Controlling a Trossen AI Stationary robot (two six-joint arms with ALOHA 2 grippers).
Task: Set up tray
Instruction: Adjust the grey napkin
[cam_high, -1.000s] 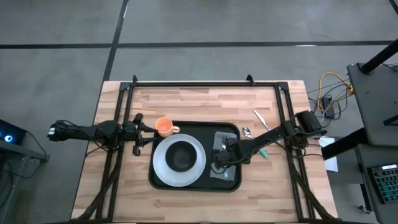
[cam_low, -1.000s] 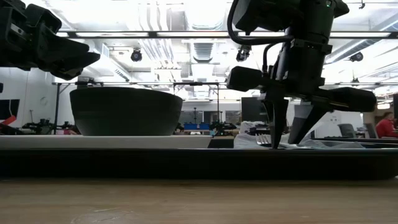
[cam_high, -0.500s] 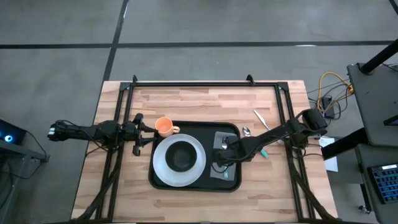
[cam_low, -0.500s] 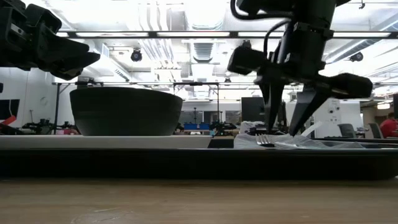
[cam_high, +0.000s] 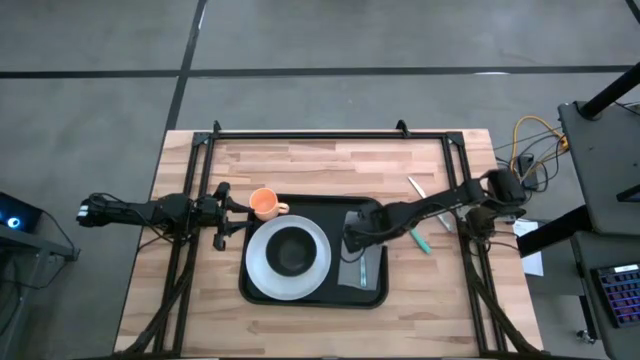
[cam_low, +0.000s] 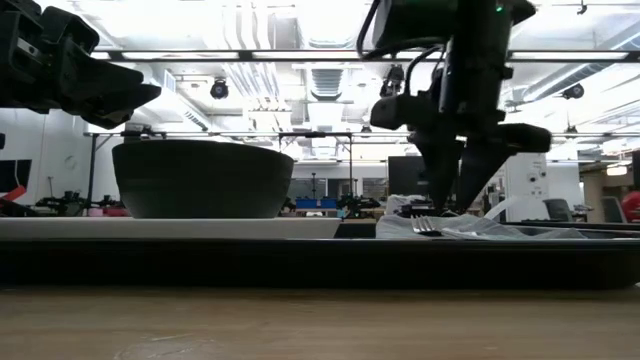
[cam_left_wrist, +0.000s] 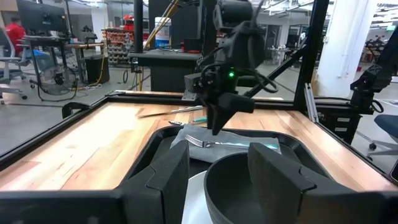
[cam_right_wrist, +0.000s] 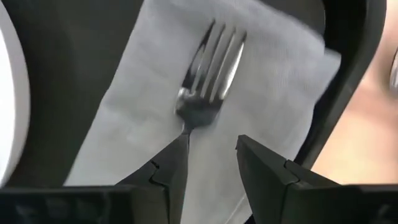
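Fingers of our right gripper (cam_right_wrist: 208, 165) stand spread above the fork (cam_right_wrist: 208, 68) on the napkin (cam_high: 361, 250), holding nothing. Our left gripper (cam_high: 222, 205), also parted, waits left of the tray (cam_high: 375, 297), mid-table.

Tray (cam_high: 262, 287) showing black, on pale striped wood table (cam_high: 310, 165) with black frame rails. Plate (cam_high: 260, 270) showing white; bowl (cam_high: 291, 251) on it reading dark grey to black. Cup (cam_high: 264, 203) showing orange. Napkin (cam_right_wrist: 217, 118) showing light grey with a fine weave; fork (cam_right_wrist: 208, 68) on it gleaming silver with a teal handle (cam_high: 363, 270). A second teal-handled utensil (cam_high: 420, 241) and a silver knife (cam_high: 419, 191) lying on the wood. Both arms showing black. Floor (cam_high: 100, 60) showing grey with dark seams
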